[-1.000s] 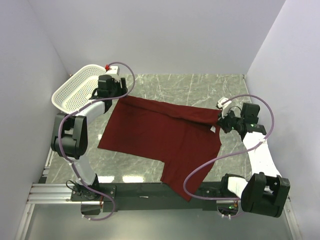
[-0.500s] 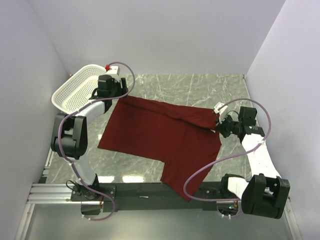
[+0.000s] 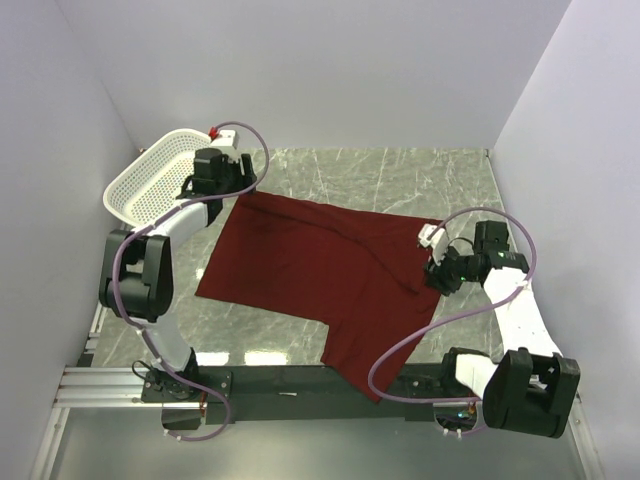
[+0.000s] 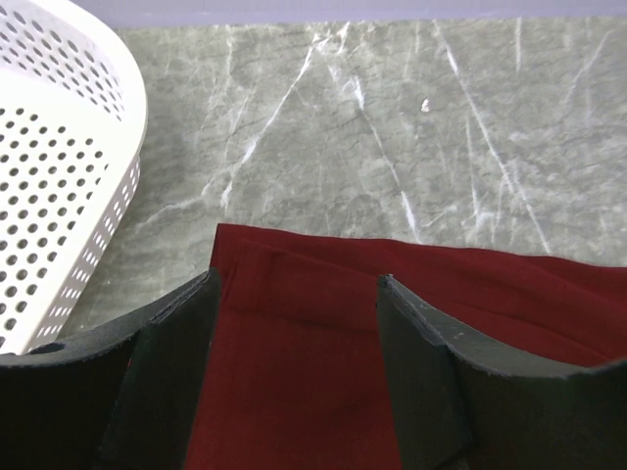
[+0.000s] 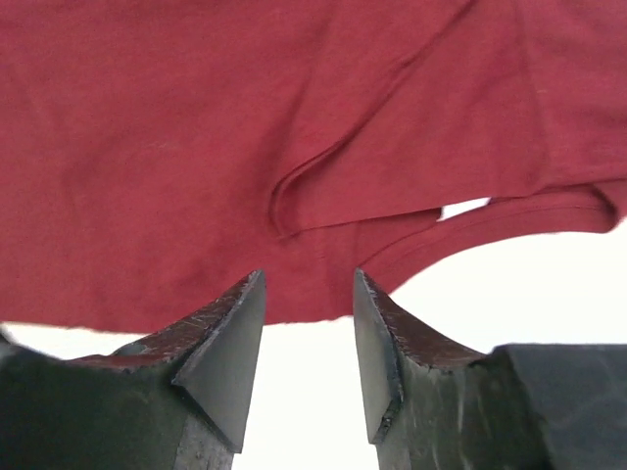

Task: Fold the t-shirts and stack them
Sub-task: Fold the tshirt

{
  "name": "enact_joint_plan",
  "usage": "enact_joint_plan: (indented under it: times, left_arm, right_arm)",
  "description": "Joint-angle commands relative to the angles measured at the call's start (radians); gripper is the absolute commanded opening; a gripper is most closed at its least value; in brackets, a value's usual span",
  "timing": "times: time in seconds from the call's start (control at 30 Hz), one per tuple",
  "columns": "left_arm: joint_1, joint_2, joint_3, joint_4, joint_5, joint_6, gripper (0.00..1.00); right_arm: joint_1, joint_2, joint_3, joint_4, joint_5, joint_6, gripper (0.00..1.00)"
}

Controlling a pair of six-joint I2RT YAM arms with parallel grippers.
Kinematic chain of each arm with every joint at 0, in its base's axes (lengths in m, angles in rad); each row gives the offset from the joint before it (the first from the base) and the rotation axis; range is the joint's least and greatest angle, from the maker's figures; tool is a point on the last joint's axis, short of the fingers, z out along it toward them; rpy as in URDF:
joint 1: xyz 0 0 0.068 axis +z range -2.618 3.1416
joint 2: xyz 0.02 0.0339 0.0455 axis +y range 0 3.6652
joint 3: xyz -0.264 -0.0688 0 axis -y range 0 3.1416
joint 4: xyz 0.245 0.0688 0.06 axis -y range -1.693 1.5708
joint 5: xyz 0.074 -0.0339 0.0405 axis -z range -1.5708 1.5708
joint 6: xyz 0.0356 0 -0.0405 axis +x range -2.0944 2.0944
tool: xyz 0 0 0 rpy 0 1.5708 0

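Top external view showed the maroon t-shirt (image 3: 320, 270) lying mostly flat (folding apparently barely begun, stacking pending). Left gripper (image 4: 297, 294) and right gripper (image 5: 309, 284) stood spread, pinching nothing.

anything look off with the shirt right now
The shirt lies askew, not squared to the table. A diagonal fold ridge runs across it, and its near corner drapes past the front edge over the black rail.

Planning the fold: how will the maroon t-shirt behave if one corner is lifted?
Probably floppy: the t-shirt lies flat with soft creases, so a lifted corner would likely sag and drape. Likely light, being thin cloth. Pushed, it would probably bunch, like the ridge near its collar.
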Motion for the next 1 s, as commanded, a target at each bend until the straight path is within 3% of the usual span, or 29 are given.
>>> enact_joint_plan:
  times: [0.0,0.1,0.3,0.5,0.73,0.97]
  left_arm:
    - [-0.002,-0.057,0.016,0.016,0.036,-0.015,0.71]
    - [-0.004,-0.063,0.018,0.015,0.050,-0.024,0.70]
    - [-0.004,-0.042,0.039,-0.019,0.090,-0.058,0.71]
    - [-0.033,0.073,0.150,-0.166,0.119,-0.216,0.68]
    - [-0.110,0.184,0.251,-0.358,-0.068,-0.396,0.67]
    - [-0.143,0.253,0.376,-0.516,-0.391,-0.466,0.66]
  right_arm:
    - [0.005,-0.020,0.059,-0.055,-0.026,-0.027,0.50]
    - [0.005,0.043,0.117,0.059,0.002,0.224,0.50]
    - [0.019,0.241,0.295,0.053,-0.102,0.518,0.51]
    - [0.044,0.301,0.312,0.142,-0.112,0.686,0.51]
    - [0.058,0.322,0.307,0.139,-0.098,0.696,0.51]
    - [0.056,0.308,0.281,0.158,-0.098,0.699,0.51]
